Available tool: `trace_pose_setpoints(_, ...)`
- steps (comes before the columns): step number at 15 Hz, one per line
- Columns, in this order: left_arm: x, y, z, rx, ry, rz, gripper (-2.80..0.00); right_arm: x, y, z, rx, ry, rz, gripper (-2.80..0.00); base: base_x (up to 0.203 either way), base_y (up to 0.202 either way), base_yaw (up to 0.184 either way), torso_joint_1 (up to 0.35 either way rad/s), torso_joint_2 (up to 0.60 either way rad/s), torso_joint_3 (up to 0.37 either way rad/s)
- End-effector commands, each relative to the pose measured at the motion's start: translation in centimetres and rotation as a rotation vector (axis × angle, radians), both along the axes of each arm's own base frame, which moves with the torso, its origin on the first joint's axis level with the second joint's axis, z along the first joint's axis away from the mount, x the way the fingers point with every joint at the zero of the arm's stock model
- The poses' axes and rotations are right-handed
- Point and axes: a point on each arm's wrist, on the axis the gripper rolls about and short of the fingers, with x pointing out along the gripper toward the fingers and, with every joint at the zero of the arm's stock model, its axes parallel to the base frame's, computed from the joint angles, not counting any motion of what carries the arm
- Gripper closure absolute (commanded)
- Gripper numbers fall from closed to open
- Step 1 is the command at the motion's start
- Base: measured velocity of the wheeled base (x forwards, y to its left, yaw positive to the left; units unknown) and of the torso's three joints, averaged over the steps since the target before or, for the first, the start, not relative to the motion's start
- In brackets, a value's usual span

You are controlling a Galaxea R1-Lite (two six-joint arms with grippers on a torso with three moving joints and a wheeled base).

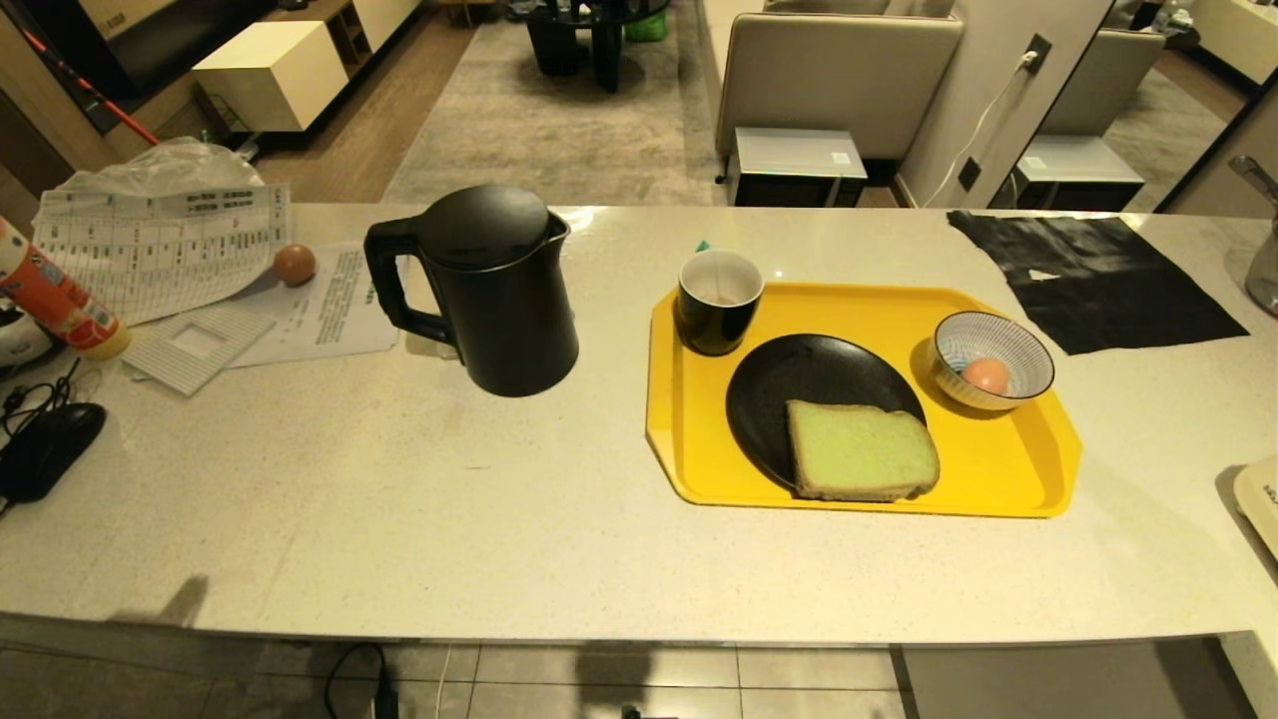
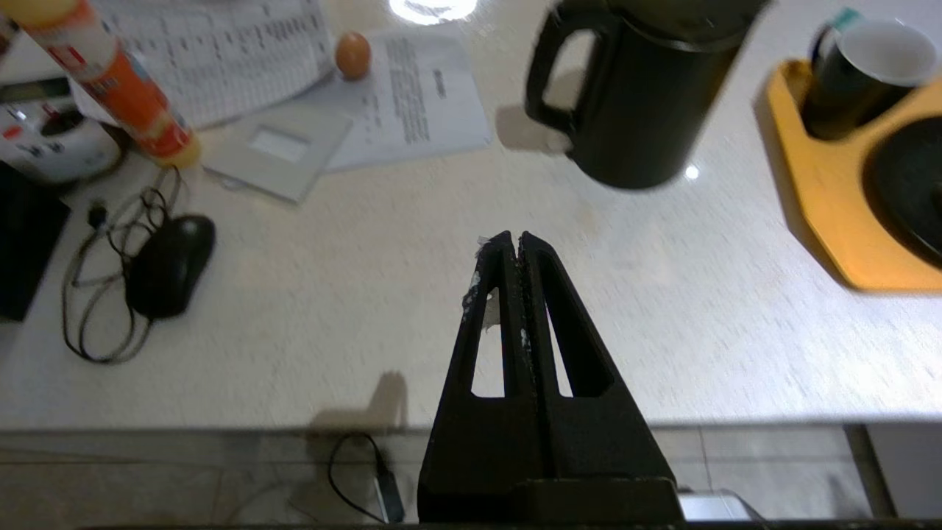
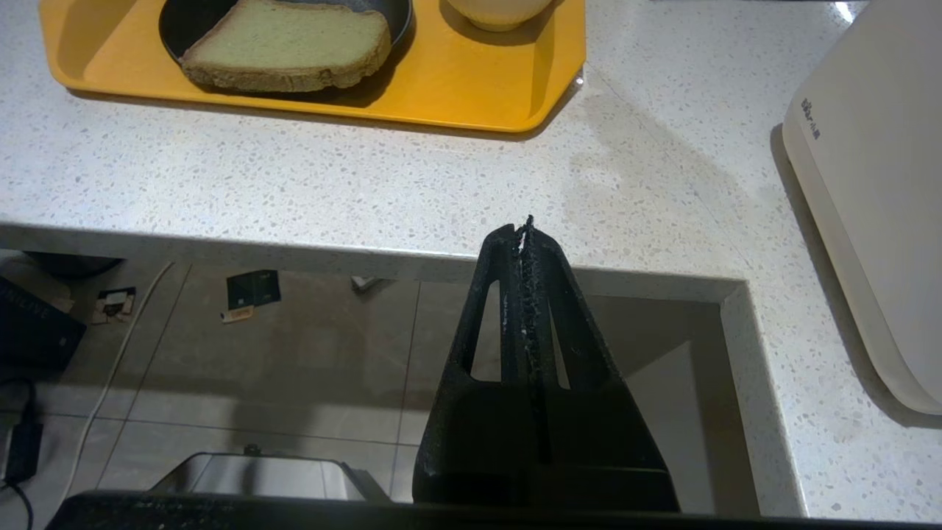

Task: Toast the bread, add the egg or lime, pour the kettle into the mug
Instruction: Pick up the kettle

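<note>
The pale-green, brown-crusted bread slice (image 1: 861,450) lies on a black plate (image 1: 799,384) on the yellow tray (image 1: 1008,469); toasting looks undone or unclear. A brown egg (image 1: 986,374) sits in the striped bowl (image 1: 1028,355). The matte-black kettle (image 1: 499,290) stands untouched near the black mug (image 1: 719,300), so pouring remains. The left gripper (image 2: 517,239) and right gripper (image 3: 524,230) are both pressed together, empty.

Black two-fingered right gripper (image 3: 524,230), fingers pressed together with nothing between them, poised over the near edge of a speckled pale stone counter (image 3: 368,191). Ahead of the fingertips and off to one side: glossy yellow plastic tray (image 3: 478,96) carrying a round black plate (image 3: 184,18). Thick slice of bread (image 3: 287,44), pale green face and tan-brown crust, lying flat on that plate. Underside of a pale bowl (image 3: 497,11) beside the plate. Cream-white rounded appliance (image 3: 876,184) on the opposite side. Grey tiled floor (image 3: 294,368) below the fingers.
</note>
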Motion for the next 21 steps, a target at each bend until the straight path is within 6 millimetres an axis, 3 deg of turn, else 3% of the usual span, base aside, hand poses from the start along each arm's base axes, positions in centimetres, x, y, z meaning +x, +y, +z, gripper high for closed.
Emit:
trace_pose_setpoints(1, 3.3, 0.0, 0.5, 0.011, 0.032, 0.023, 0.00, 0.2, 0.0, -0.7, -0.001, 0.027, 0.000, 0.00, 0.000, 0.000, 0.000, 0.000, 0.00, 0.000)
trace_pose_setpoints(4, 3.0, 0.0, -0.5, 0.079, 0.054, 0.019, 0.00, 0.2, 0.0, -0.7, -0.001, 0.027, 0.000, 0.00, 0.000, 0.000, 0.000, 0.000, 0.00, 0.000)
trace_pose_setpoints(8, 4.0, 0.0, -3.6, 0.109, 0.221, -0.017, 0.00, 0.2, 0.0, -0.8, -0.001, 0.028, 0.000, 0.00, 0.000, 0.000, 0.000, 0.000, 0.00, 0.000)
trace_pose_setpoints(12, 6.9, -0.5, -7.0, 0.061, 0.347, -0.181, 0.00, 0.2, 0.0, -0.8, -0.001, 0.028, 0.000, 0.00, 0.000, 0.000, 0.000, 0.000, 0.00, 0.000)
trace_pose_setpoints(16, 9.6, -0.5, -8.3, -0.038, 0.467, -0.199, 0.00, 0.2, 0.0, -0.8, -0.001, 0.028, 0.000, 0.00, 0.000, 0.000, 0.000, 0.000, 0.00, 0.000)
trace_pose_setpoints(21, 14.8, -0.1, -8.8, -0.038, 0.399, -0.163, 0.00, 0.2, 0.0, -0.8, -0.001, 0.029, 0.000, 0.00, 0.000, 0.000, 0.000, 0.000, 0.00, 0.000)
